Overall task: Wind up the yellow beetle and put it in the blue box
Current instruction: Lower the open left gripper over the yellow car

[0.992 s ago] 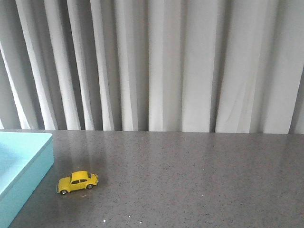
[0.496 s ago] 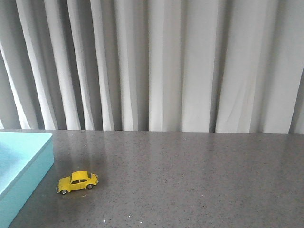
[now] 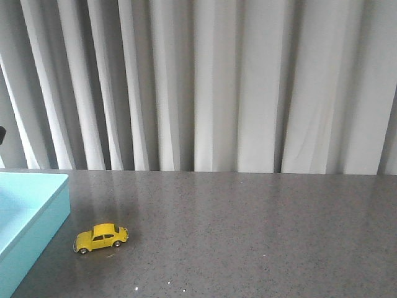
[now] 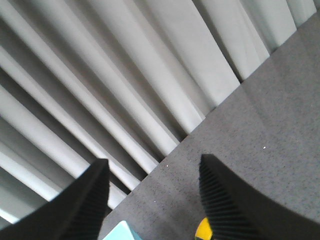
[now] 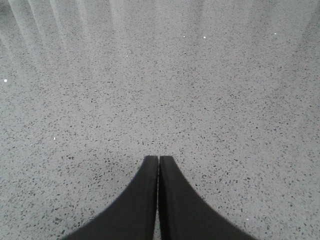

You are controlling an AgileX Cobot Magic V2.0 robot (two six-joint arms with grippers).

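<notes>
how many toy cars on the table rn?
1. The yellow beetle stands on the grey table, just right of the blue box, outside it. The box's interior is only partly in view.

My left gripper [image 4: 152,192] has its two black fingers [image 4: 82,210] spread wide apart, ribbed inner pads facing each other across a clear gap, and nothing sits between them. From its wrist camera the view runs tilted, so I read the wrist as rolled and pitched upward rather than pointing straight down. In the front view I only catch a small dark sliver of the left arm [image 3: 2,135] at the left edge. My right gripper [image 5: 158,162] has its smooth black fingertips [image 5: 145,200] pressed together with just a hairline seam between them, holding nothing, and it points mostly forward, tilted partly down.
</notes>
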